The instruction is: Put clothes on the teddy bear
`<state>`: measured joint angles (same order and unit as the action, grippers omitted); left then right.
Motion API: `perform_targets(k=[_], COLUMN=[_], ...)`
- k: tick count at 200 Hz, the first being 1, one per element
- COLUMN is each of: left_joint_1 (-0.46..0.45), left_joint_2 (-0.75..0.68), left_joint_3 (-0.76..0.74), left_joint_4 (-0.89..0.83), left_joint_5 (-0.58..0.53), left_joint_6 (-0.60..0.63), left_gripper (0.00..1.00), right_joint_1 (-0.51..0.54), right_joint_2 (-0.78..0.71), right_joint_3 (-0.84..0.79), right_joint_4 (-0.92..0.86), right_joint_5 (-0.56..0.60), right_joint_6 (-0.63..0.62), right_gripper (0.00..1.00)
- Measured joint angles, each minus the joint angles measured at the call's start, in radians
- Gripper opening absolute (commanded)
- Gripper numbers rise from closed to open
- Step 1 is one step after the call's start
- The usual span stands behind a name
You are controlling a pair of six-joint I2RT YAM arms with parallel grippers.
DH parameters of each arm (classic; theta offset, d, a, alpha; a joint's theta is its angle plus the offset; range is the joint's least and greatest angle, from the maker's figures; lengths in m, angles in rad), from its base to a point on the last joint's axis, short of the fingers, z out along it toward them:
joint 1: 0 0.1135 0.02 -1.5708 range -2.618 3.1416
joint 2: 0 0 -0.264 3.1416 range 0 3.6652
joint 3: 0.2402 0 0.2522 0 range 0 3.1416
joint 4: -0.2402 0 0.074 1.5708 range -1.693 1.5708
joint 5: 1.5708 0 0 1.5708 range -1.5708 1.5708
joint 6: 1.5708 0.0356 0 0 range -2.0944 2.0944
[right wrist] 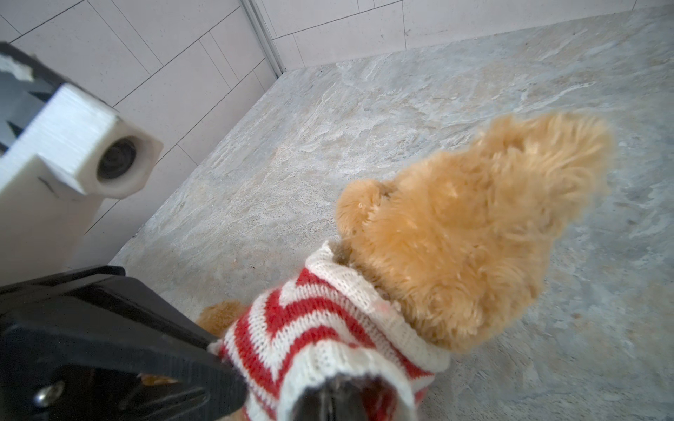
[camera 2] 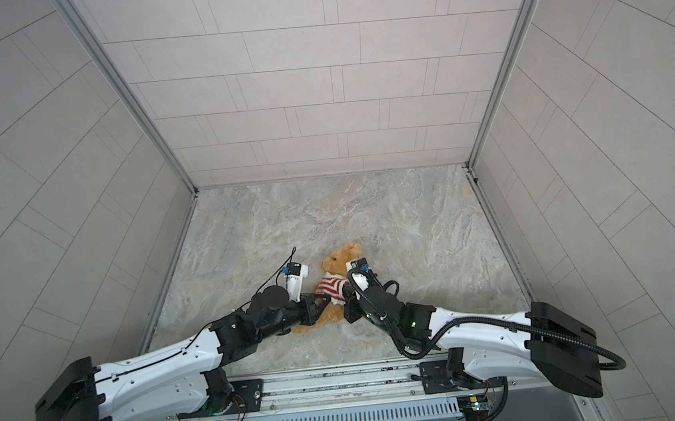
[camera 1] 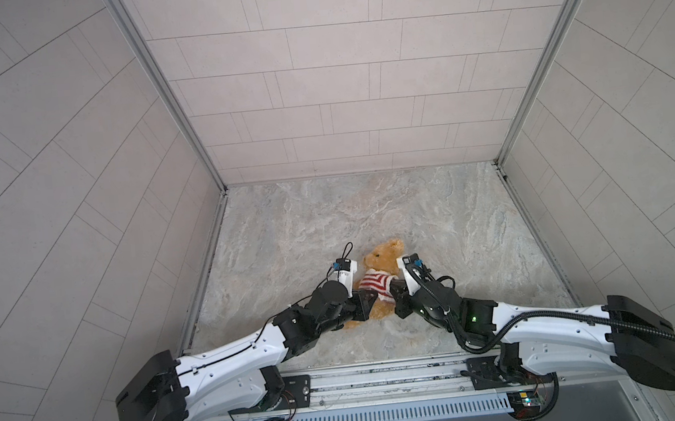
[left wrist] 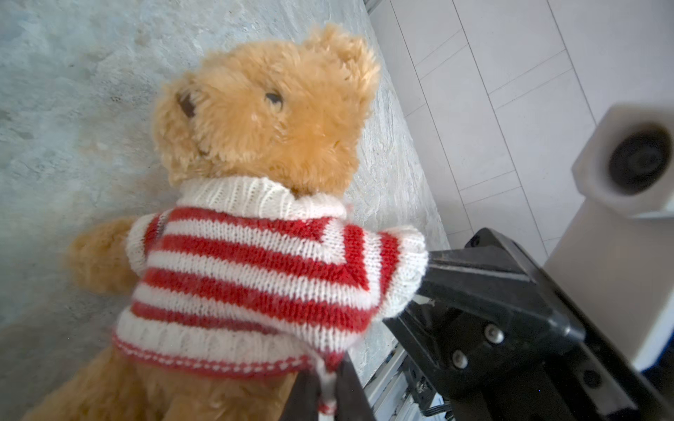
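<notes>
1. The teddy bear is lying on its back on the marble table, toward the front edge and right between the two arms, with its head pointing away from the robot's base. The striped sweater is already over its head and covering the chest.
2. The left gripper is pinching the sweater's bottom hem, with its fingers clamped on a thin fold of knit (not much material in there, so it could slip out easily).
3. The right gripper is sitting with its fingers closed and tucked inside the sleeve cuff. Whether it's also holding a paw in there, nobody can tell from these views.
4. The other paw is poking out of its own sleeve, so that side is looking done.
5. Best guess is that the robot is seating the last sleeve and tugging the hem down.
6. To do it well, the left side should be drawing the hem toward the legs, flat along the body rather than upward. The right should be easing outward in line with the bear's arm.
7. The bear is light and floppy, so lopsided pulls risk dragging it across the table instead of sliding the sweater. Slow and balanced is the way to go.
</notes>
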<state>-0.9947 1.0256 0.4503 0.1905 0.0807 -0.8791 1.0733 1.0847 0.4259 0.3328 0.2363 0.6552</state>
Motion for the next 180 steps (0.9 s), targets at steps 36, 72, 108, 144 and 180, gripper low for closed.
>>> perform_targets(k=[36,72,108,144,180], left_joint_1=[0.029,0.113,0.165,0.175,0.219], left_joint_2=[-0.021,-0.072,-0.084,-0.072,-0.066], left_joint_3=[-0.01,-0.042,-0.059,-0.06,-0.061], left_joint_4=[-0.003,-0.002,-0.024,-0.025,-0.029], left_joint_5=[0.008,0.069,0.076,0.082,0.11], left_joint_6=[-0.002,0.029,0.065,0.09,0.101], left_gripper=[0.0,0.01,0.0,0.0,0.0], right_joint_1=[0.003,0.011,0.0,-0.001,-0.005], right_joint_2=[-0.04,-0.108,-0.137,-0.138,-0.14], right_joint_3=[-0.018,-0.025,-0.036,-0.039,-0.038], right_joint_4=[-0.002,-0.014,-0.058,-0.051,-0.048], right_joint_5=[0.002,-0.01,-0.007,-0.056,-0.165], right_joint_6=[-0.004,-0.022,-0.035,-0.071,-0.136], right_gripper=[0.0,0.0,0.0,0.0,0.0])
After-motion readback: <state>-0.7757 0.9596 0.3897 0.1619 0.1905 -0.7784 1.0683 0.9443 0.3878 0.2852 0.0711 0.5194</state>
